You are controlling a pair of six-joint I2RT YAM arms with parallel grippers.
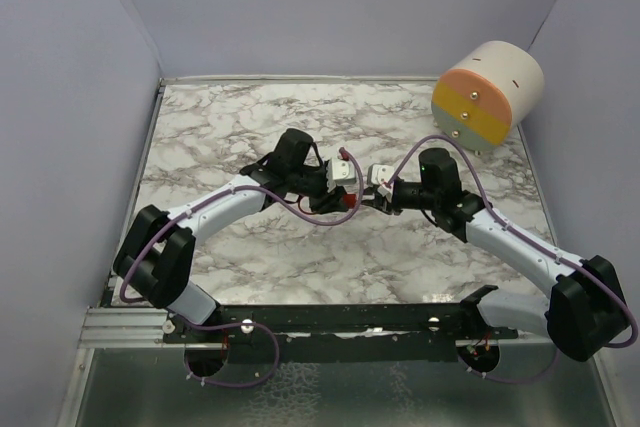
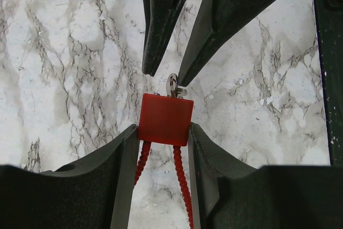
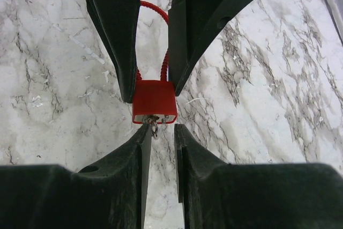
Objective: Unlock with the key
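Note:
A small red padlock [image 2: 166, 119] with a red cable shackle [image 2: 182, 181] hangs above the marble table, and my left gripper [image 2: 164, 127] is shut on its body from both sides. A metal key with a ring [image 3: 154, 126] sticks out of the lock's lower face [image 3: 154, 100]. My right gripper [image 3: 162, 128] faces that end with its jaws narrowly apart. Its left fingertip touches the ring, which sits in the gap between its fingers. In the top view both grippers meet at mid-table around the lock [image 1: 352, 203].
A white cylinder [image 1: 487, 94] with an orange and yellow face lies at the back right corner. Grey walls enclose the marble table [image 1: 250, 137] on three sides. Purple cables loop along both arms.

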